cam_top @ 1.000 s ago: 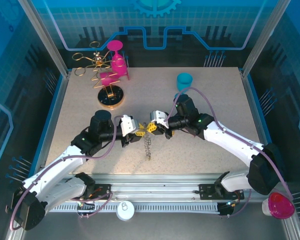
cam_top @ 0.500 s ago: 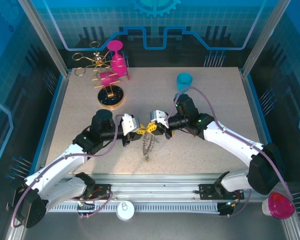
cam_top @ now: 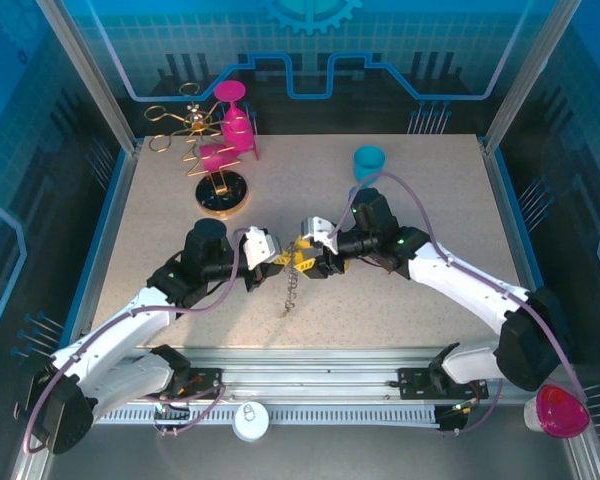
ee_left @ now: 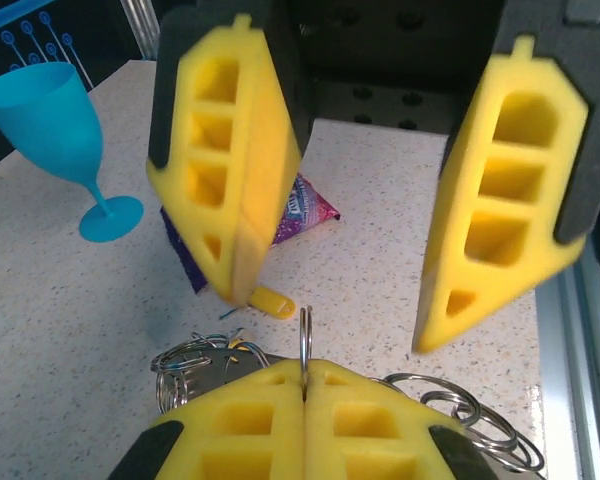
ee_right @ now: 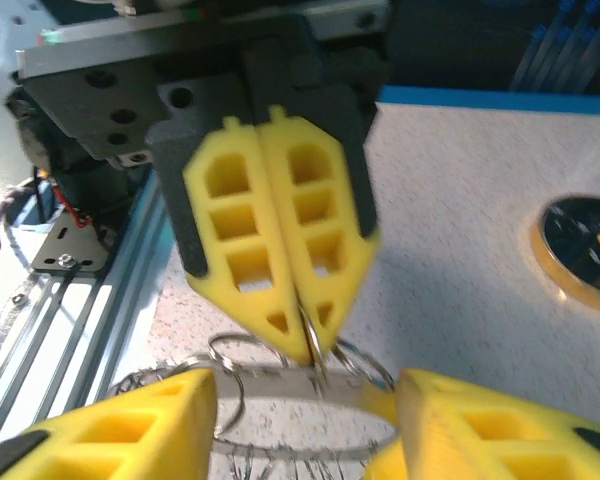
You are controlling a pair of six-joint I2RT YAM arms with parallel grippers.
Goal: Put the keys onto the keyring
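keyring [ee_left: 305, 342] between tight-together left fingers [ee_left: 248, 420]

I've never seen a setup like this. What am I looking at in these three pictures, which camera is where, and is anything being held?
These are two robot arms, each ending in a two-finger gripper with yellow pads. The wide picture looks down from above; the other two come from a camera on each wrist. On the table stand a gold wire stand, pink goblets and a blue goblet, with a purple snack packet lying near it. The left gripper is shut, pinching a thin ring of the keyring. The right gripper faces it, open and holding nothing.
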